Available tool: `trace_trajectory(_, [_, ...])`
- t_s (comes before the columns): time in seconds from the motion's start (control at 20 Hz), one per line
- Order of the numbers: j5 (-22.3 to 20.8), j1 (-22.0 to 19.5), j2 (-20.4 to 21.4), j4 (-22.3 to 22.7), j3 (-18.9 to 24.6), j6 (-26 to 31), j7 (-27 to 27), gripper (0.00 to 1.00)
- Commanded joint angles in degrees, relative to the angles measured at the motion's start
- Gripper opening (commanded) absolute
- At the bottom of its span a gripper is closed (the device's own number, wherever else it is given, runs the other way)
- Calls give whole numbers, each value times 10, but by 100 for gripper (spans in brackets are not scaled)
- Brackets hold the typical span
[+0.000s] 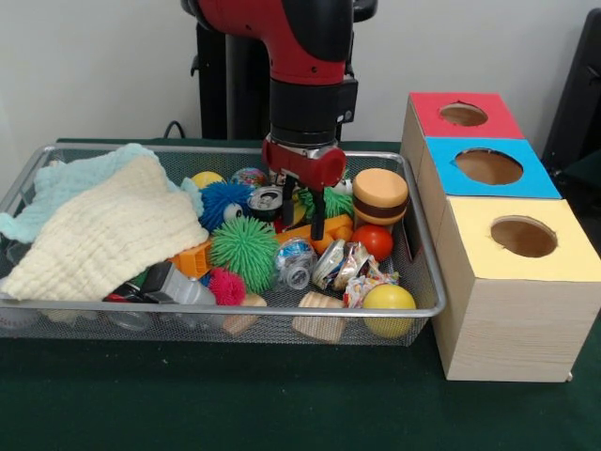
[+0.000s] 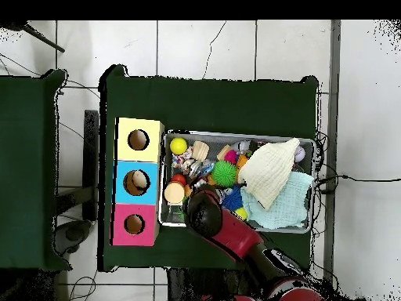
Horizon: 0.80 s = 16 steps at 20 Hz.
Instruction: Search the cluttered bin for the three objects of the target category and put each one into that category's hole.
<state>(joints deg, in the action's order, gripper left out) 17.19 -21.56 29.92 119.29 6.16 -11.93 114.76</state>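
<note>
My gripper (image 1: 302,224) hangs open inside the wire bin (image 1: 418,258), fingertips just above an orange block (image 1: 329,230) near the bin's middle. A crushed can (image 1: 267,200) lies right beside one of its fingers. Around it are a green spiky ball (image 1: 244,249), a blue spiky ball (image 1: 223,200), a pink spiky ball (image 1: 226,287), another crushed can (image 1: 295,263), a toy burger (image 1: 379,195), a red ball (image 1: 374,241) and a yellow ball (image 1: 389,303). In the overhead view the arm (image 2: 205,212) hides the gripper.
A cream cloth (image 1: 108,230) over a light blue cloth (image 1: 66,183) fills the bin's left half. Beside the bin stand three boxes with round holes: red (image 1: 463,115), blue (image 1: 488,166), yellow (image 1: 523,237). Wooden blocks (image 1: 317,315) lie at the bin's front.
</note>
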Motion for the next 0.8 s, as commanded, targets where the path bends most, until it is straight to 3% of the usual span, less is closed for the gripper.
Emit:
trace_trajectory(0.05, [31, 15, 28, -23, 14, 44, 111, 100])
trace_trajectory(0.8, [14, 11, 31, -37, 9, 45, 89, 100])
